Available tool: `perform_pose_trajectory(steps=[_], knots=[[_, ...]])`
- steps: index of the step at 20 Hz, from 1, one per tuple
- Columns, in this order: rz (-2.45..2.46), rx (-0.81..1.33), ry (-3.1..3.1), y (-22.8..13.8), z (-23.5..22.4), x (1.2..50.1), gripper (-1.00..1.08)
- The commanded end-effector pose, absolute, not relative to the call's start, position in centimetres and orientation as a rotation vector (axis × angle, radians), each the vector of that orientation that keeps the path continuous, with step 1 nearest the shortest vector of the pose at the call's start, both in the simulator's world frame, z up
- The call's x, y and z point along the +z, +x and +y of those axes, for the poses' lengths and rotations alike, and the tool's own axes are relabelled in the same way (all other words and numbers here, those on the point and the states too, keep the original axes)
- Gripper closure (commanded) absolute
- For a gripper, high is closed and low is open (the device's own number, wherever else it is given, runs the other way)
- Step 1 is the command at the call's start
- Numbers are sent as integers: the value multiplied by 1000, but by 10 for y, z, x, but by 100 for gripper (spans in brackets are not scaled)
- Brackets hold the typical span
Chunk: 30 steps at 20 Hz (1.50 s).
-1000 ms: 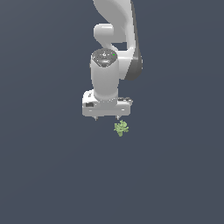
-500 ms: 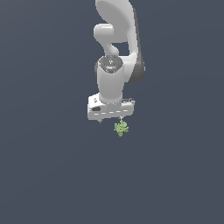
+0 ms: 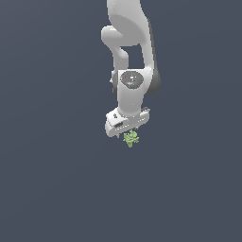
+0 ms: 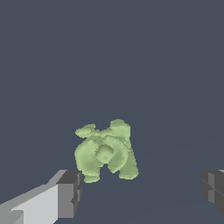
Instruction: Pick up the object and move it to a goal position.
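The object (image 3: 131, 138) is a tiny light-green, lumpy, leafy thing on the dark grey floor, just below the white arm's hand in the exterior view. In the wrist view the object (image 4: 105, 151) lies between the two dark fingertips, closer to one fingertip (image 4: 69, 192) than to the other (image 4: 213, 188). My gripper (image 3: 127, 132) hangs right above the object. Its jaws stand wide apart and touch nothing.
The dark grey floor (image 3: 56, 179) spreads flat all around. The white arm (image 3: 130, 47) rises straight up from the hand to the frame's upper edge.
The arm's upper links have swung toward the exterior view's right and the hand has turned and tilted above the object. The object has not moved.
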<state>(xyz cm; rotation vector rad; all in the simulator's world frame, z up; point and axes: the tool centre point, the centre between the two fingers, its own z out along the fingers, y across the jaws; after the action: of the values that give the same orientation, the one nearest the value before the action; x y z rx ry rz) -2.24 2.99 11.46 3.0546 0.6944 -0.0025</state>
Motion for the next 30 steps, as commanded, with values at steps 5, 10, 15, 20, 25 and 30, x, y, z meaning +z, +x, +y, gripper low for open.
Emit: perform_pose_trajectory(steps=[5, 10, 15, 20, 25, 30], knots=[[899, -1, 3007, -30, 47, 97, -92], [965, 0, 2989, -33, 53, 92, -92], [963, -1, 2990, -33, 53, 91, -92], [966, -1, 2989, -34, 54, 76, -92], [971, 0, 2988, -35, 54, 51, -92], [971, 0, 2988, -34, 54, 42, -92]])
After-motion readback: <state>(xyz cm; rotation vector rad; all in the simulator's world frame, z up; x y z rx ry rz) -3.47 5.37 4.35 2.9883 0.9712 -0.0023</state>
